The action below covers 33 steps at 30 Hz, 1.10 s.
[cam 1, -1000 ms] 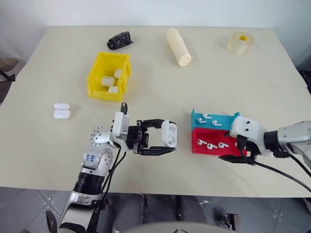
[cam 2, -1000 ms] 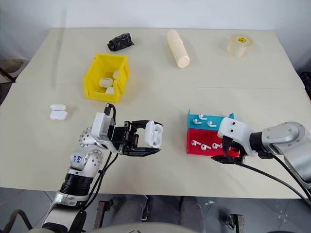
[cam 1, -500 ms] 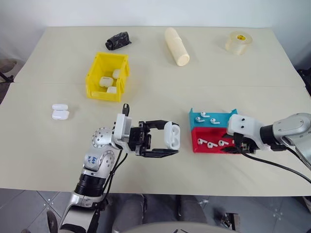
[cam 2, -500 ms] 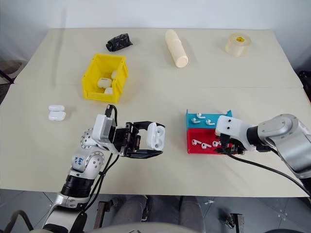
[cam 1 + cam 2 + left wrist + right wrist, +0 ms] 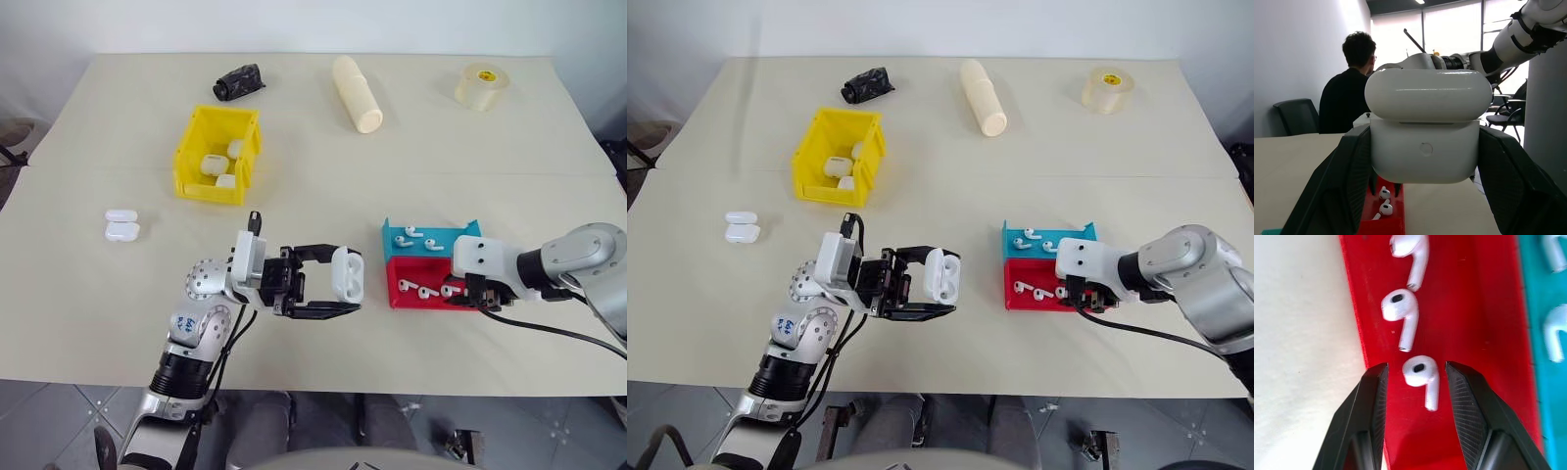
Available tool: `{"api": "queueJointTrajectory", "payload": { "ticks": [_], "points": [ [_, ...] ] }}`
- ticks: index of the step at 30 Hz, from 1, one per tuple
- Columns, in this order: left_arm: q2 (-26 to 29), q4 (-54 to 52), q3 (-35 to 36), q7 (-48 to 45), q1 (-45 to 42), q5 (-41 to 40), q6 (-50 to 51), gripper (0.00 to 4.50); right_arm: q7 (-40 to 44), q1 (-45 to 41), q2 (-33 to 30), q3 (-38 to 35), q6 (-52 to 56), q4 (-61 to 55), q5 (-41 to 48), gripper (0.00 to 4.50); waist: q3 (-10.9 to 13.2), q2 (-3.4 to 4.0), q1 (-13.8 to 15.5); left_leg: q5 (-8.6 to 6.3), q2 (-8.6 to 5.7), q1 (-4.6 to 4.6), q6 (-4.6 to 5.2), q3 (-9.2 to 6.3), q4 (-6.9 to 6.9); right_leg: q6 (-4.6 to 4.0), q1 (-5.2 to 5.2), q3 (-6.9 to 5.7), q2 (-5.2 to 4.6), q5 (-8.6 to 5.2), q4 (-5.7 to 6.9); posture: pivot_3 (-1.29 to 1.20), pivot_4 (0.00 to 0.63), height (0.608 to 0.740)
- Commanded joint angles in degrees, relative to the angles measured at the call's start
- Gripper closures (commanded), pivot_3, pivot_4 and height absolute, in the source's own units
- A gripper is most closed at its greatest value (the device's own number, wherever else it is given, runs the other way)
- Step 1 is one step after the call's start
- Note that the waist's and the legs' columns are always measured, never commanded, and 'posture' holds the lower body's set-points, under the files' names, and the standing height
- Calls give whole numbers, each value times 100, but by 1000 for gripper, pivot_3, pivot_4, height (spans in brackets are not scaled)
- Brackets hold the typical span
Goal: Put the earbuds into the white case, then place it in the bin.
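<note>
My left gripper (image 5: 343, 279) is shut on the white case (image 5: 346, 274), holding it above the table with its lid open (image 5: 1427, 132). The right gripper (image 5: 473, 294) reaches down into the red tray (image 5: 404, 301). Its open fingers (image 5: 1371, 401) straddle one earbud (image 5: 1421, 374), with a thin gap on each side. Two more earbuds (image 5: 1400, 313) lie in a row beyond it. The yellow bin (image 5: 196, 166) stands at the far left with several white cases inside.
A blue tray (image 5: 453, 235) with earbuds adjoins the red one. One spare white case lies open at the left. At the back are a black object (image 5: 239, 80), a cream cylinder (image 5: 358, 93) and a tape roll (image 5: 482, 85). A person (image 5: 1347, 95) sits beyond the table.
My right gripper has swung from the red tray's right end into the tray, and its fingers have narrowed around an earbud. The left gripper and the case have kept still.
</note>
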Motion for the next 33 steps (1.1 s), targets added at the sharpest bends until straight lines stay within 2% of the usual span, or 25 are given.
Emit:
{"api": "queueJointTrajectory", "payload": {
  "ticks": [1, 13, 17, 18, 25, 29, 33],
  "points": [
    [38, -285, 26, 52, 45, -92, 18, 1695, 103, -93, 20, -19, -196, 30, -170, 2589, 0, 0, -1, 0, 0, 0, 0, 0, 0, 0, 0, 0, 0, 0, 0, 0, 150, 740],
    [49, -313, 25, 78, 40, -104, 54, 1695, 258, -93, 152, 8, -447, 131, -447, 2589, 0, 0, -6, 0, 0, 1, 0, 0, 1, 0, 1, 0, 0, 0, 1, 0, 150, 740],
    [44, -318, 20, 79, 41, -106, 77, 1695, 286, -39, 177, -6, -435, 108, -489, 3856, 0, 0, -7, 0, 1, 1, 0, 0, 6, 0, 2, 0, 1, 0, 5, 0, 150, 740],
    [45, -323, 18, 79, 40, -108, 88, 1695, 275, -25, 174, -7, -446, 108, -521, 4004, 0, 0, -4, 0, 1, 1, 0, 0, 7, 0, 2, 0, 1, 0, 8, 0, 150, 740],
    [60, -321, 35, 69, 49, -114, 91, 1695, 216, 16, 189, -110, -378, 16, -495, 4003, 0, 0, -6, 0, 0, 2, -1, 0, 9, 0, 2, 1, 1, 0, 11, 0, 150, 740],
    [56, -302, 66, -23, 74, -174, 36, 1695, 315, 237, 222, -946, -342, -193, 262, 4003, 0, 0, 1, 0, 0, 1, -1, 0, 9, 0, 1, 1, 0, 0, 12, 0, 150, 740],
    [60, -232, 95, -89, 49, -204, 50, 1695, 226, 668, 658, -2136, -388, -413, 1292, 4003, 0, -1, 9, 0, 0, 1, 0, 0, 5, 0, 2, 0, 0, 0, 8, 0, 150, 740]
  ]
}}
